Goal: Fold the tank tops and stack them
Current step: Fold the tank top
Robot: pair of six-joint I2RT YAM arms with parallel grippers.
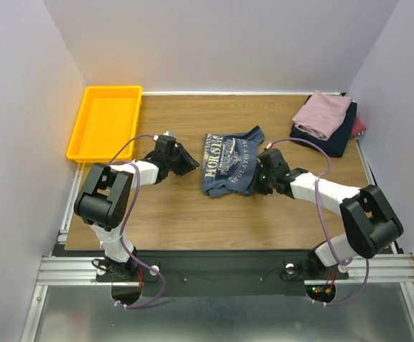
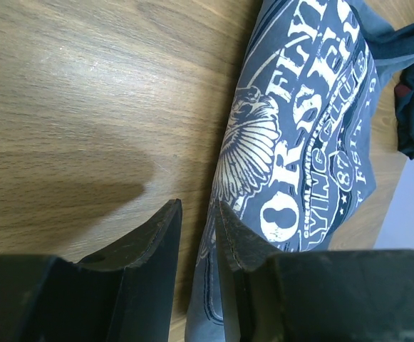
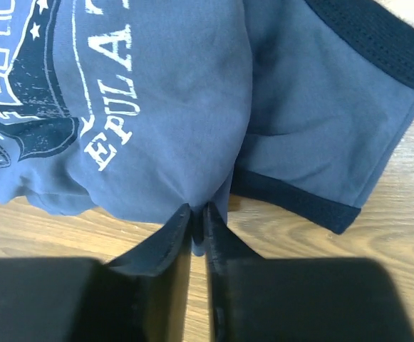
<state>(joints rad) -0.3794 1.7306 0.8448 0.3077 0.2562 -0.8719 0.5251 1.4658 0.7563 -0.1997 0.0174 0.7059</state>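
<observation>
The slate-blue tank top (image 1: 228,165) lies crumpled mid-table, pale lettering up. It also shows in the left wrist view (image 2: 299,142) and the right wrist view (image 3: 157,107). My right gripper (image 1: 259,185) is at its right edge, shut on a pinch of its fabric (image 3: 198,208). My left gripper (image 1: 192,165) is low at its left edge. Its jaws (image 2: 198,206) are a narrow gap apart, and both wood and the cloth's edge show in the gap. The mauve-pink top (image 1: 323,114) lies folded on the navy one (image 1: 335,139), with the maroon one (image 1: 359,127) behind.
A yellow plastic tray (image 1: 107,121) sits at the back left corner. The stack of folded tops is at the back right corner by the wall. White walls close in the wooden table (image 1: 178,214) on three sides.
</observation>
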